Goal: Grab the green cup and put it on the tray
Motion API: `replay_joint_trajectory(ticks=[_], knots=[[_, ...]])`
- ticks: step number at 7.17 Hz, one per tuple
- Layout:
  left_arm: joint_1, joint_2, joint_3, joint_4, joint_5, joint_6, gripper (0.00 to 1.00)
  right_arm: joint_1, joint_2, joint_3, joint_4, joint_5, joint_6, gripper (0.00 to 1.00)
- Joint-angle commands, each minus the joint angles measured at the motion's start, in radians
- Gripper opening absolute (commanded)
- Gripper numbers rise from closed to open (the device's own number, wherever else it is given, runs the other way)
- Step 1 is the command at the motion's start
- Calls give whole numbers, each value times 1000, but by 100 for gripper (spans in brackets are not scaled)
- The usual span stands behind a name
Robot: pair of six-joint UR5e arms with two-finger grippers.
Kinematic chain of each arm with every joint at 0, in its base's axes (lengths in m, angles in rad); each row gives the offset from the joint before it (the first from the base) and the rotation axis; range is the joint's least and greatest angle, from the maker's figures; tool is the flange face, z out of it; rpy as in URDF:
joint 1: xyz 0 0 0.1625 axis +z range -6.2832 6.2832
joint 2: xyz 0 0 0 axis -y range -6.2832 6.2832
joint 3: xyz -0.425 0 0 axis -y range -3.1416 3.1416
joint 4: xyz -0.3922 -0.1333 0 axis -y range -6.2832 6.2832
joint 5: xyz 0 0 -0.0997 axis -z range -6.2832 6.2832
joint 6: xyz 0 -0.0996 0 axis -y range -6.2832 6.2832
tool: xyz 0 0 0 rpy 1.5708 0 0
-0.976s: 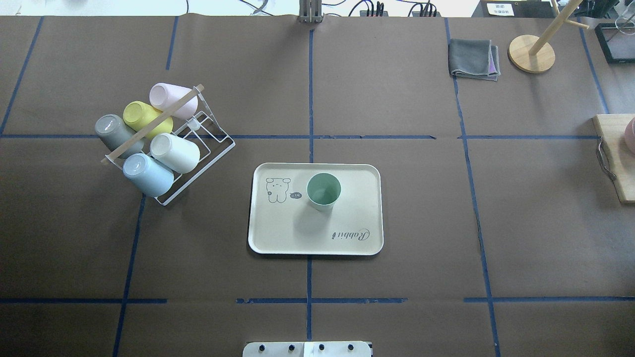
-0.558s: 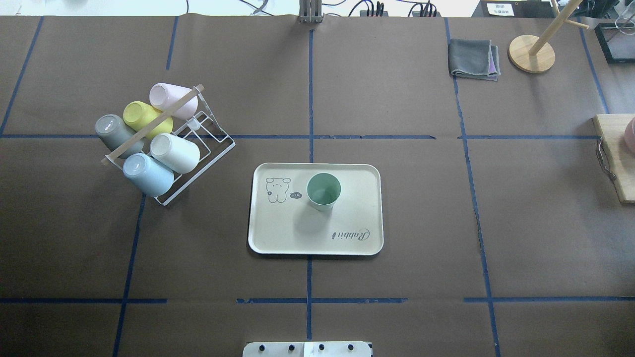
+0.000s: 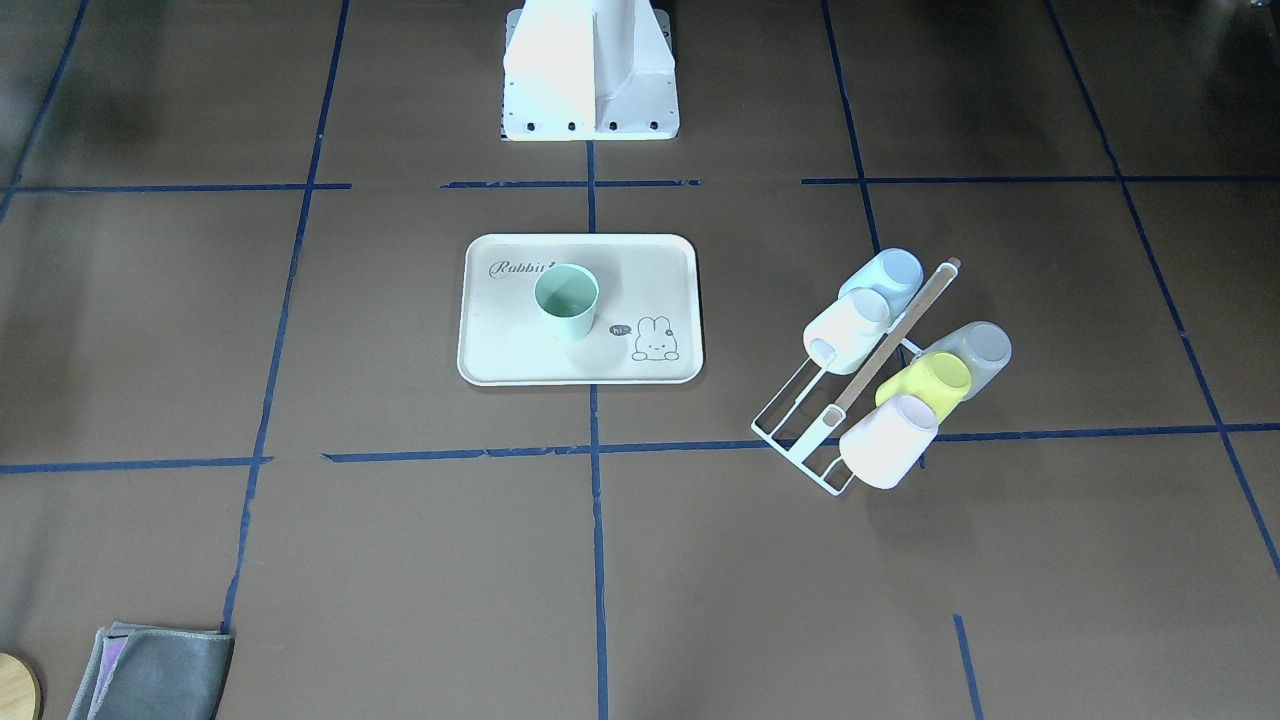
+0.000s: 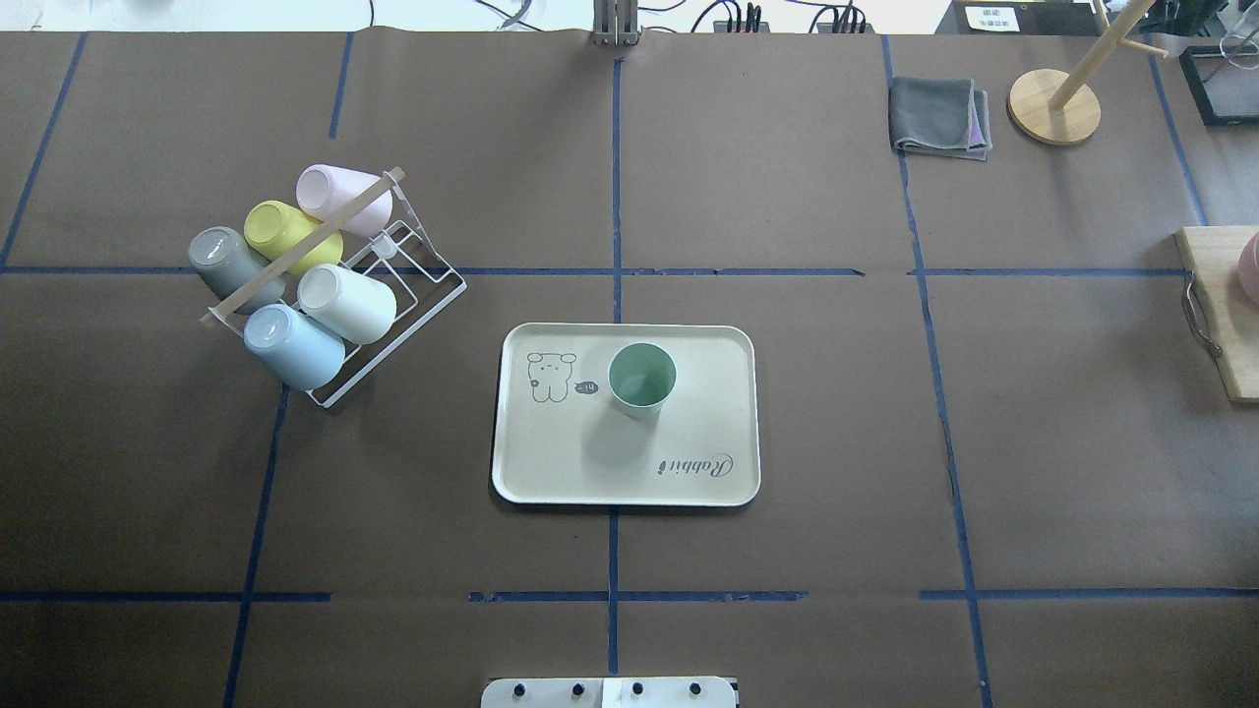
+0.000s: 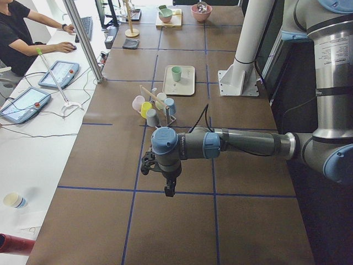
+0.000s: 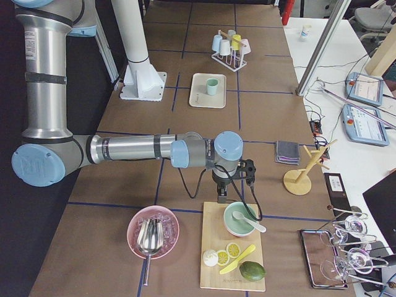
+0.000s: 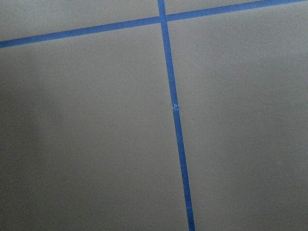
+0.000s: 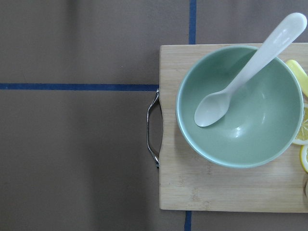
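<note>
Brown table (image 4: pixel 836 442), green cup (image 4: pixel 641 379) upright on tray (image 4: pixel 551 462); left gripper (image 5: pixel 168 190), right gripper (image 6: pixel 221 198) elsewhere, closure unclear

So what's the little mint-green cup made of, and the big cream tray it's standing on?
The small mint-green cup looks like smooth matte plastic: even colour, thin rim. The cream rectangular tray seems plastic or melamine too, judging by its moulded raised rim and printed rabbit.

Pale mint-green cup (image 4: pixel 641 377), cream tray (image 4: pixel 708 403) with rabbit drawing (image 4: pixel 549 378), brown table (image 4: pixel 836 442), blue tape lines (image 4: pixel 616 197).
</note>
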Motion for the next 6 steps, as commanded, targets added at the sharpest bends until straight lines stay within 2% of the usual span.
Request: replay_joint_trajectory(ticks=[1, 6], knots=[[1, -5, 3, 4, 1, 5, 100, 4, -2, 4, 0, 1, 0, 100], [2, -3, -12, 5, -1, 11, 100, 3, -2, 1, -1, 1, 0, 100]])
